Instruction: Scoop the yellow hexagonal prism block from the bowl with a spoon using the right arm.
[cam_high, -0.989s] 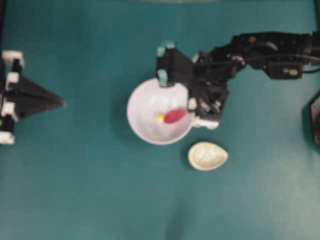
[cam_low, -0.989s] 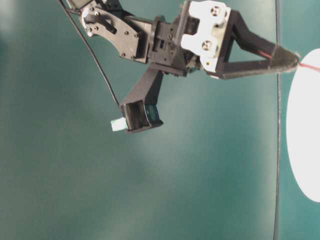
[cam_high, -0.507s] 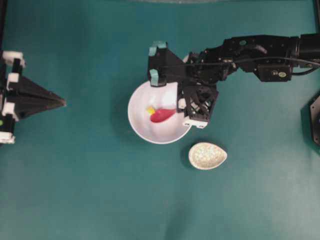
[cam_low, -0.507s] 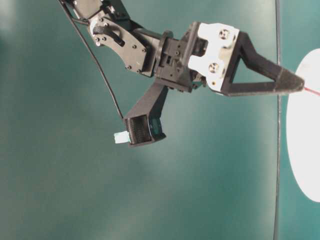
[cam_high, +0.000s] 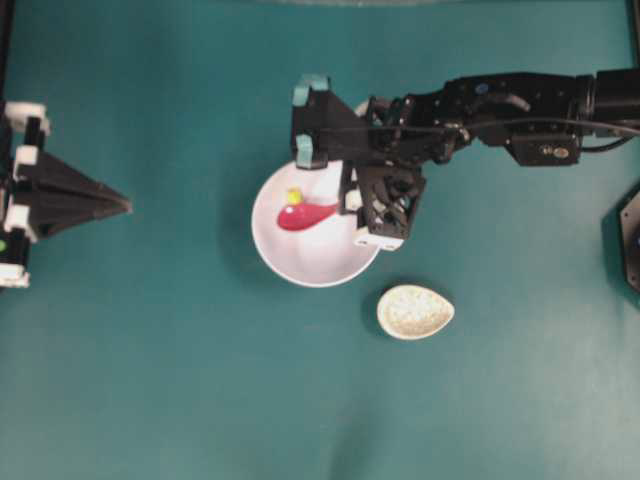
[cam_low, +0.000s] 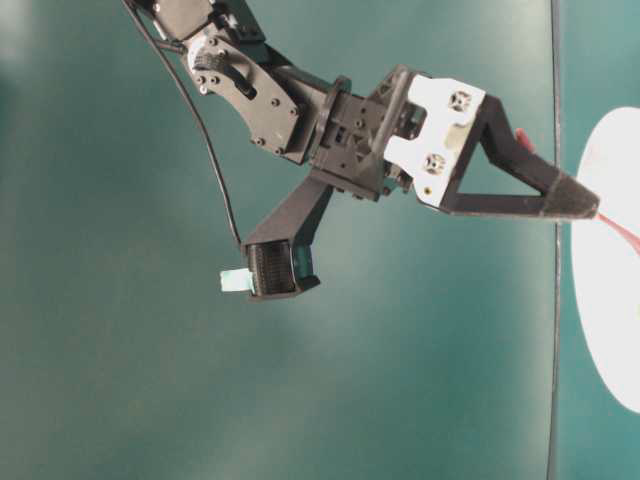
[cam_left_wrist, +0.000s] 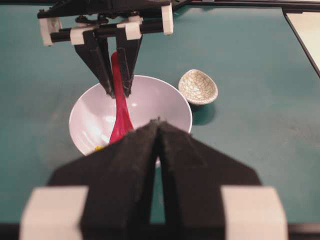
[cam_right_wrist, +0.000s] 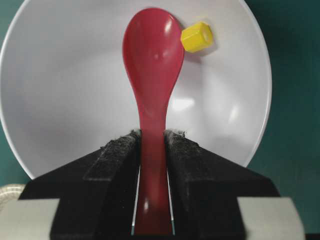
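The white bowl (cam_high: 310, 265) sits mid-table. My right gripper (cam_high: 345, 207) is shut on the handle of the pink-red spoon (cam_high: 303, 215), whose scoop lies inside the bowl. The yellow hexagonal block (cam_high: 294, 197) rests on the bowl's wall beside the scoop's tip, outside the scoop. In the right wrist view the gripper (cam_right_wrist: 152, 136) clamps the spoon (cam_right_wrist: 152, 55); the block (cam_right_wrist: 196, 36) touches the scoop's upper right edge inside the bowl (cam_right_wrist: 65, 100). My left gripper (cam_high: 122, 205) is shut and empty, far left of the bowl.
A speckled beige oval spoon rest (cam_high: 415, 311) stands just right of and below the bowl; it also shows in the left wrist view (cam_left_wrist: 198, 87). A dark object (cam_high: 630, 240) is at the right edge. The surface is teal.
My right gripper has swept the spoon across the bowl toward its far-left wall. The yellow block has slid ahead of the scoop, from the bowl's middle to its upper left side.
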